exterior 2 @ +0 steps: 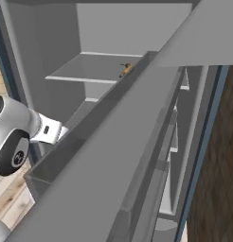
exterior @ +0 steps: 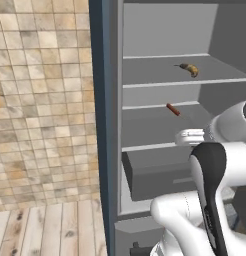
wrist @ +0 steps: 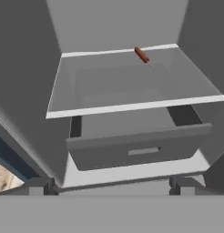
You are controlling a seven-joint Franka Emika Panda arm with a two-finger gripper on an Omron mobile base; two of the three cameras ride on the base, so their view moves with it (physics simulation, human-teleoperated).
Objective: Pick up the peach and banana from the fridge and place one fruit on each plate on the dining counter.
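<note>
The fridge (exterior: 111, 125) stands open in front of me, pale grey inside with thin white shelves. The banana (exterior: 189, 69), yellow with brown mottling, lies on an upper shelf; in the right base view the banana (exterior 2: 125, 70) peeks over the edge of the door. My gripper (wrist: 111, 189) is open with nothing between its fingertips (wrist: 36, 187). It faces the lower shelf (wrist: 132, 93) and the drawer, well below the banana. The peach, the plates and the dining counter are out of view.
A small red-brown sausage-like piece (exterior: 173, 109) lies on the middle shelf, towards the back (wrist: 141, 54). Below it a grey drawer (wrist: 136, 148) is pulled partly out. The open fridge door (exterior 2: 137, 151) stands close on my right. A tiled wall (exterior: 40, 100) is to the left.
</note>
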